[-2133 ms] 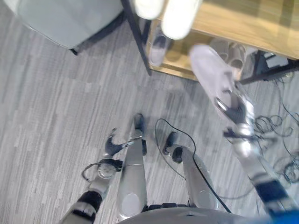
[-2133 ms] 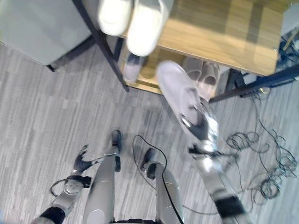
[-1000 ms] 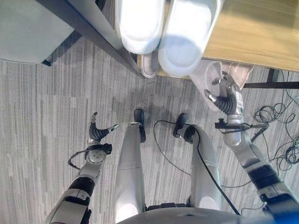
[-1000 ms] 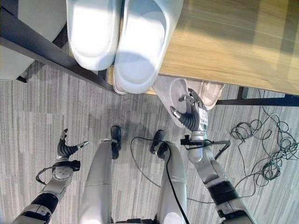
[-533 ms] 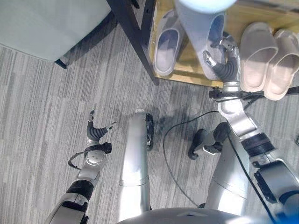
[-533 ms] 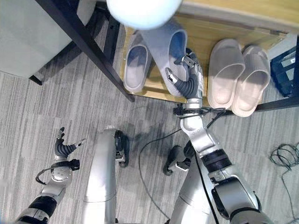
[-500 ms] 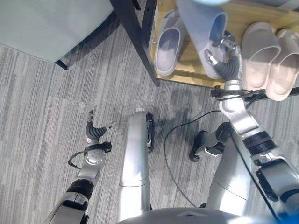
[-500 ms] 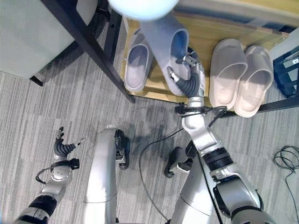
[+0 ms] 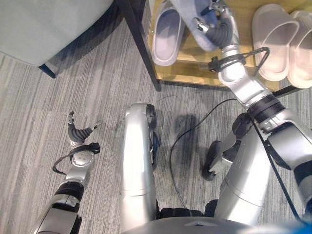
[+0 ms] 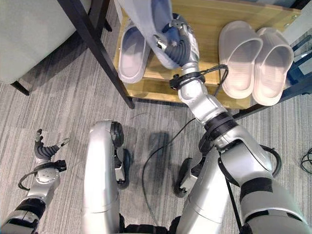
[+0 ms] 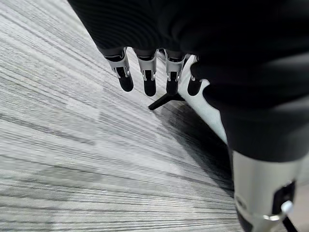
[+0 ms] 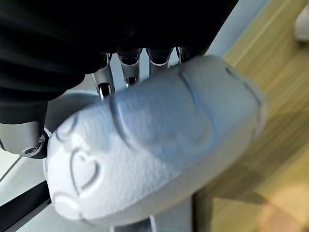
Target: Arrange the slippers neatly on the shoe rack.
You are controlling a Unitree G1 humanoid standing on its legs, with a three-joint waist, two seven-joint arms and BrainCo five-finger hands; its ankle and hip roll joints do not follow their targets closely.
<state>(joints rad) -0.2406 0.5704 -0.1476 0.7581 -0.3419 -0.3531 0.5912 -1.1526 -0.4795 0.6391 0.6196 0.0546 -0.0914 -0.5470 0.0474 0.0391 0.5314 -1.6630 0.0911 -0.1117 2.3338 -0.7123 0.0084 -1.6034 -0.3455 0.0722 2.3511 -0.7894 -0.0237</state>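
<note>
The right hand (image 10: 178, 44) has its fingers curled round a grey slipper (image 10: 146, 19), w/ it held above the shoe rack (image 10: 204, 73) shelf next to its mate (image 10: 131, 51), probably to pair them; the left hand (image 9: 78, 134) hangs relaxed, empty.

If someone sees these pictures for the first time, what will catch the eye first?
First, the right hand with its fingers curled around a lilac slipper, held above the wooden shoe rack, next to its mate that lies on the shelf. A beige pair sits further right on the same shelf. The left hand hangs open above the grey carpet.
</note>
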